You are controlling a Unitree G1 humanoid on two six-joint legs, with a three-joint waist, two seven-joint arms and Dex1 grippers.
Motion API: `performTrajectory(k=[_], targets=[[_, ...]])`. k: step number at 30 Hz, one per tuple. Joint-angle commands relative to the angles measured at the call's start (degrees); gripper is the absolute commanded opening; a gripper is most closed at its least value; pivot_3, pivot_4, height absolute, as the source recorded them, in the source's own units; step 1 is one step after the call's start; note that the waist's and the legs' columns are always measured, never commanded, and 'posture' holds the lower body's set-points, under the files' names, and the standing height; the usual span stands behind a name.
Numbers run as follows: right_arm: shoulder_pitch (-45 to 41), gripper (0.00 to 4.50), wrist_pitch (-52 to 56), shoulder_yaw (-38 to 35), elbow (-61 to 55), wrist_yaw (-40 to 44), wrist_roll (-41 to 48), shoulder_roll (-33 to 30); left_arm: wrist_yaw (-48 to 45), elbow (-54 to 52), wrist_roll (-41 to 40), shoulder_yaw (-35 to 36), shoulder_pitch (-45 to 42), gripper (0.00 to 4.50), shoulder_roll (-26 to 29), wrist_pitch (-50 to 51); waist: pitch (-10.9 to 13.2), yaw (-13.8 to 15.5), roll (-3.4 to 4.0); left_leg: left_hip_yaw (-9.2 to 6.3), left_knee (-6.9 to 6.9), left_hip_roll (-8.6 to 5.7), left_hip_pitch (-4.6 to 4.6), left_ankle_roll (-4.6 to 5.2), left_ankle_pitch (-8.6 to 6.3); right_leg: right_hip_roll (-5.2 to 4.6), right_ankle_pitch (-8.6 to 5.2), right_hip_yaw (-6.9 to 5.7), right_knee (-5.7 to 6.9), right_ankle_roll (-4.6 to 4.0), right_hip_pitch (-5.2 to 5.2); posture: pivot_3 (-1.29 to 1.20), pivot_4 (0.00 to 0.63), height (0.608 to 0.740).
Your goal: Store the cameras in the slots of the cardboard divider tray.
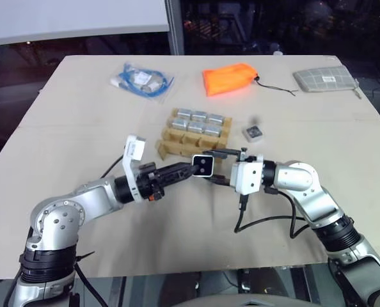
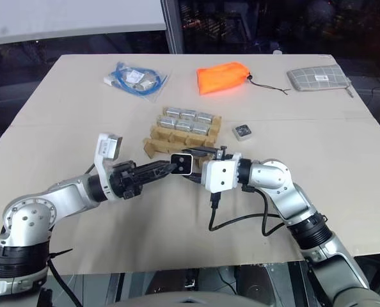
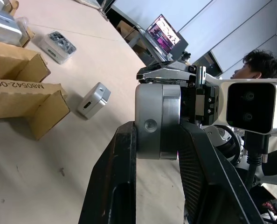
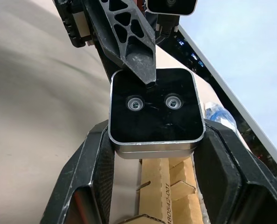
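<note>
A camera (image 1: pixel 203 165) is held in the air just in front of the cardboard tray (image 1: pixel 171 144), on its near side, black lens face turned toward the robot. Both hands grip it. The left hand (image 1: pixel 189 169) comes in from the left, its two black fingers pinched on the camera's lens face and back. The right hand (image 1: pixel 217 167) comes in from the right and also clamps it; in the right wrist view the camera sits between that hand's two pads (image 4: pixel 100 163), with one left-hand finger (image 4: pixel 134 42) touching its lens face near the top.

The tray stands on the tabletop (image 1: pixel 81 121) near its middle. Six cameras (image 1: pixel 199 121) fill the slots of its two far rows, silver backs up. The row of slots nearest the robot looks empty.

Two more cameras lie loose on the tabletop just to the right of the tray, tilted, not touching it.

Beyond the tray, toward the far edge: an orange pouch (image 1: pixel 228 78) with a black cord, straight behind the tray. Left of that, a clear bag with a blue cable (image 1: pixel 141 79). At the far right corner, well apart from the tray, a grey checked pouch (image 1: pixel 325 79).

The left wrist view shows a laptop (image 3: pixel 164 37) and a person (image 3: pixel 257 65) beyond the tabletop.
</note>
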Motion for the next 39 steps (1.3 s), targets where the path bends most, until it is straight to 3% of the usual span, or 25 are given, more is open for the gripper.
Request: performTrajectory(k=[1, 3, 5, 8, 13, 16, 21, 27, 33, 39], targets=[[-0.72, 1.87, -0.27, -0.03, -3.53, -0.42, -0.03, 0.41, 0.49, -0.62, -0.73, -0.13, -1.2, 0.68, -0.6, -0.04, 0.0, 0.01, 0.0, 0.0, 0.0, 0.0, 0.0, 0.0, 0.0, 0.0, 0.0, 0.0, 0.0, 0.0, 0.0, 0.0, 0.15, 0.74], [-0.48, 1.87, 1.64, 0.01, -4.0, -0.25, -0.09, 0.11, 0.73, -0.51, -0.7, -0.04, -1.39, 0.68, -0.73, -0.01, 0.0, 0.01, 0.0, 0.0, 0.0, 0.0, 0.0, 0.0, 0.0, 0.0, 0.0, 0.0, 0.0, 0.0, 0.0, 0.0, 0.15, 0.74], [-0.21, 2.96, 2.63, -0.27, -4.32, -0.6, 0.11, 0.11, 0.81, -0.47, -0.58, 0.01, -1.53, 0.68, -0.82, -0.09, 0.0, 0.01, 0.0, 0.0, 0.0, 0.01, 0.0, 0.0, 0.0, 0.0, 0.0, 0.0, 0.0, 0.0, 0.0, 0.0, 0.15, 0.74], [0.85, 4.23, 7.0, -1.09, -5.74, -0.04, 1.27, -0.86, 0.59, -0.7, 0.49, 0.17, -1.8, 0.68, -1.01, -1.04, 0.01, 0.04, -0.01, -0.01, 0.0, 0.01, 0.0, 0.0, 0.0, -0.01, 0.0, 0.0, 0.0, 0.0, 0.0, 0.0, 0.15, 0.74], [7.13, 4.23, 23.56, -7.44, -12.81, 3.64, 12.45, -7.24, -2.72, -1.5, 5.75, -0.09, -2.54, 0.68, -0.13, -5.38, 0.04, 0.51, -0.05, -0.01, 0.0, 0.0, -0.03, 0.01, 0.0, -0.08, 0.0, -0.02, -0.03, 0.0, 0.01, 0.0, 0.15, 0.74], [12.47, 4.23, 35.19, -14.24, -18.08, 5.23, 21.42, -13.03, -7.39, -0.81, 14.19, -1.63, -2.99, 0.68, 2.86, -11.02, 0.06, 0.73, -0.04, -0.01, -0.02, -0.04, -0.05, 0.01, -0.01, -0.07, 0.0, -0.03, -0.07, -0.02, 0.0, 0.0, 0.15, 0.74], [18.92, 4.23, 46.77, -31.55, -22.68, 4.36, 35.8, -19.41, -17.98, 6.43, 33.7, -8.36, -7.22, 0.68, 9.76, -27.45, 0.14, 1.18, 0.09, 0.02, -0.07, -0.07, -0.03, 0.23, -0.14, 0.02, -0.04, -0.03, -0.1, -0.09, -0.02, 0.0, 0.15, 0.74], [27.02, 4.23, 59.35, -46.23, -28.76, 4.55, 47.13, -28.18, -29.02, 26.58, 55.02, -17.67, -21.21, 0.68, 14.42, -50.64, 0.19, 2.0, 0.11, -0.02, -0.08, -0.07, -0.19, 0.3, -0.18, 0.05, -0.02, -0.16, -0.32, -0.06, -0.03, 0.0, 0.15, 0.74], [32.47, 4.23, 63.05, -53.47, -31.39, 6.17, 51.42, -32.48, -39.5, 54.69, 63.38, -22.47, -39.74, 0.68, 9.03, -67.49, 0.2, 1.99, 0.04, -0.01, 0.2, -0.1, -1.02, 0.42, -0.24, 0.06, 0.03, -0.46, -0.49, 0.03, -0.47, 0.0, 0.15, 0.74], [34.8, 4.23, 63.01, -55.0, -32.47, 5.45, 52.44, -32.6, -48.36, 76.06, 68.4, -24.04, -51.94, 0.68, 3.35, -77.95, 0.33, 1.92, -0.19, 0.06, 0.22, -0.14, -1.11, 0.35, -0.2, 0.06, 0.04, -0.49, -0.53, 0.09, -0.52, 0.0, 0.15, 0.74]])
